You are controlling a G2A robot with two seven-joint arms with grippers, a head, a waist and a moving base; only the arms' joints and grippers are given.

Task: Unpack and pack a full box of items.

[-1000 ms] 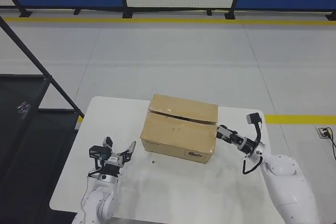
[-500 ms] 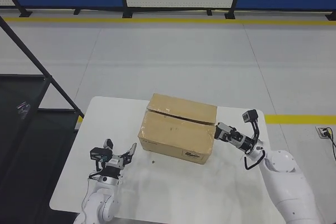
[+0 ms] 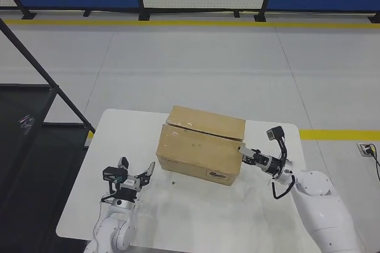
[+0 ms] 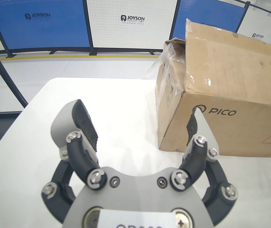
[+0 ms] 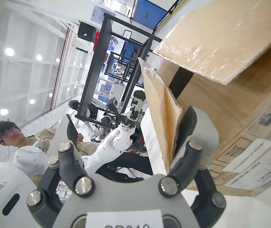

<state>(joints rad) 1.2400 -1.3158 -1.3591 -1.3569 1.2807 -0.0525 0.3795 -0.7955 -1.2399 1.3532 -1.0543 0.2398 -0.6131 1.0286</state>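
A brown cardboard box (image 3: 199,152) stands on the white table (image 3: 196,215), its top flaps closed but loose. My left gripper (image 3: 134,176) rests low over the table in front of the box's left corner, open and holding nothing; the left wrist view shows its fingers (image 4: 85,119) spread, with the box (image 4: 220,72) just beyond them. My right gripper (image 3: 246,154) is at the box's right end. In the right wrist view it (image 5: 130,131) is open, and the edge of a side flap (image 5: 163,110) stands between the fingers, close against one pad (image 5: 190,124).
Torn clear tape (image 4: 166,55) hangs off the box's left end. A small dark speck (image 3: 173,183) lies on the table in front of the box. A black metal frame (image 3: 25,126) stands to the table's left. Open tabletop lies in front of the box.
My right gripper has moved in against the box's right end, onto the flap edge. The box has shifted slightly to the left. The left arm has barely moved.
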